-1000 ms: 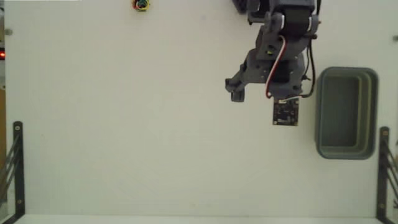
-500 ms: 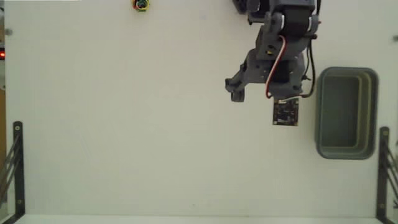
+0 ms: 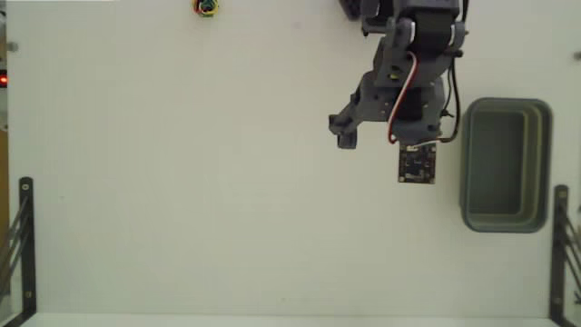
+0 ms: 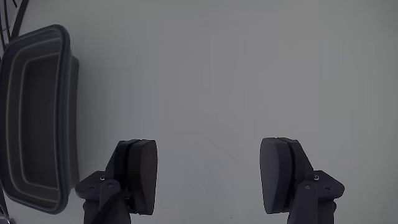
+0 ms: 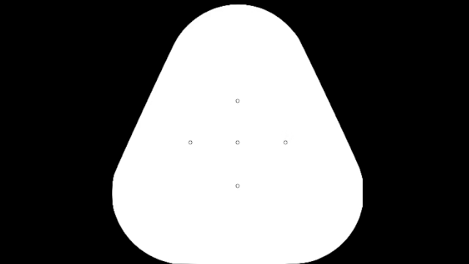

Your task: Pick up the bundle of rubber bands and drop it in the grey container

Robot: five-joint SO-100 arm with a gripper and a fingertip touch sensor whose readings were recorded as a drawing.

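The bundle of rubber bands is a tiny yellow, red and green clump at the table's top edge in the fixed view, far left of the arm. At the right stands the grey container, with nothing showing inside it. My gripper hangs over bare table just left of the container. In the wrist view my gripper is open wide, with only white table between its fingers, and the grey container sits at the left edge. The bundle is out of the wrist view.
A white table fills the fixed view. Black metal brackets stand at the lower left and lower right edges. The arm's base is at the top centre.
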